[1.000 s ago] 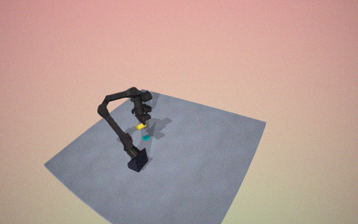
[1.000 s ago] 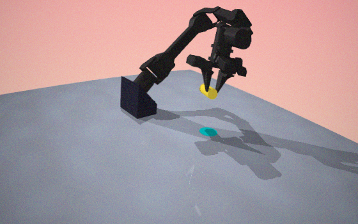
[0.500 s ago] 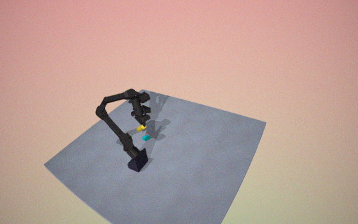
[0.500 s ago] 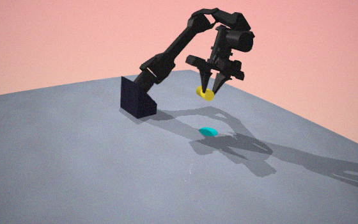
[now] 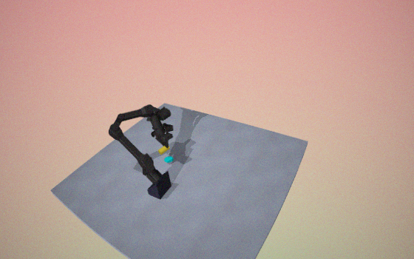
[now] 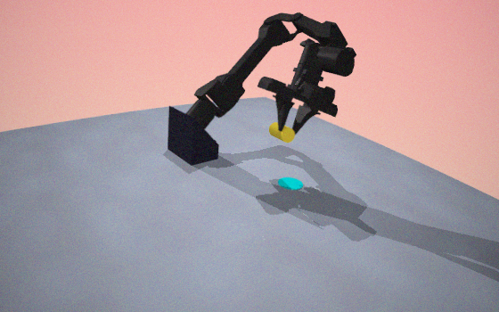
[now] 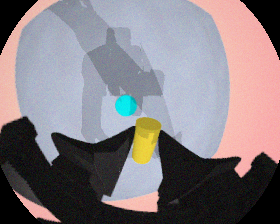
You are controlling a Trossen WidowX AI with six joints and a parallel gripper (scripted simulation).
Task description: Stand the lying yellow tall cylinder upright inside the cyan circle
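Observation:
The yellow tall cylinder [image 5: 163,150] [image 6: 275,130] [image 7: 143,145] is held in the air, its long axis nearly level with a slight tilt in the exterior view. My gripper [image 5: 168,146] [image 6: 289,131] [image 7: 147,131] is shut on it, with one finger on each side. The fingers point down at a slant. The cyan circle [image 5: 168,159] [image 6: 290,184] [image 7: 126,105] lies flat on the grey surface, below the cylinder in the exterior view. Part of the circle is in shadow. The cylinder hides nothing of it in the wrist view.
The dark arm base [image 5: 160,188] [image 6: 191,140] stands on the grey surface [image 5: 232,185] [image 6: 106,223], near the circle. The arm's shadow falls across the surface around the circle. The surface's far edges show behind the arm in the top and exterior views.

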